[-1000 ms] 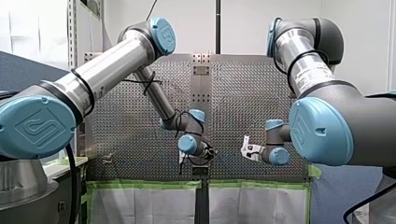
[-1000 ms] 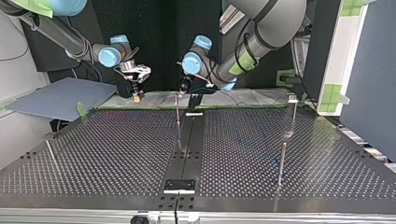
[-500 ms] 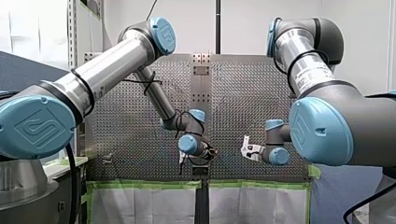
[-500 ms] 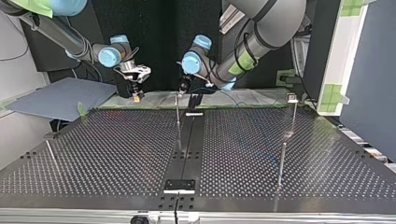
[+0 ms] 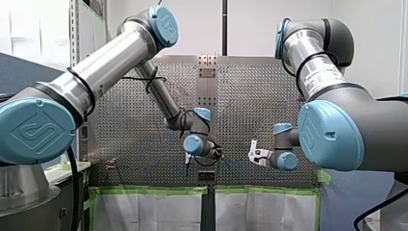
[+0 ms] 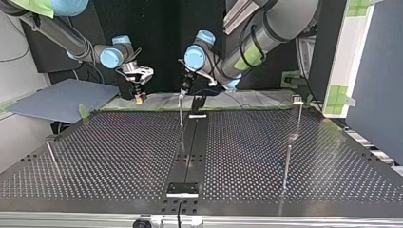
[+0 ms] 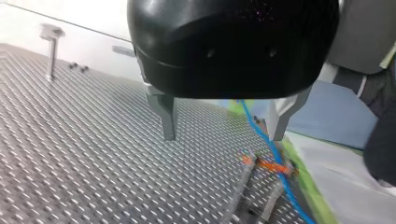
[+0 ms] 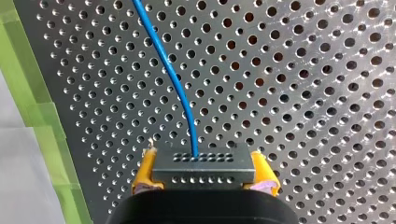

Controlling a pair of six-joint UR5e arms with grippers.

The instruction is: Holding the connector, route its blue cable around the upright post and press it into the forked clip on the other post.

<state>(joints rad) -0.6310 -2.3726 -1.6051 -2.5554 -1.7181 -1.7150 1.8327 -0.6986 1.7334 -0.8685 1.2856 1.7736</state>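
Observation:
In the right wrist view my right gripper [image 8: 205, 181] is shut on the black connector [image 8: 203, 164], held between its yellow pads. The blue cable [image 8: 168, 74] leaves the connector and runs away over the perforated plate. In the left wrist view my left gripper [image 7: 222, 137] stands open with nothing between its metal fingers. There the blue cable [image 7: 261, 137] passes beside one finger and runs down to a blurred orange piece [image 7: 268, 165] atop two thin posts. In the top view my left gripper [image 6: 183, 89] hangs just above the middle post [image 6: 181, 116]. My right gripper [image 6: 138, 94] is further left.
Other thin posts stand on the perforated table [image 6: 119, 156]: one at the top view's right rear [image 6: 298, 114], one nearer on the right [image 6: 286, 166], one leaning at the left [image 6: 51, 156]. Green tape [image 5: 144, 190] lines the table's edge by the arms.
My left arm has lifted a little, raising its open gripper slightly above the middle post. My right arm and the connector have not moved.

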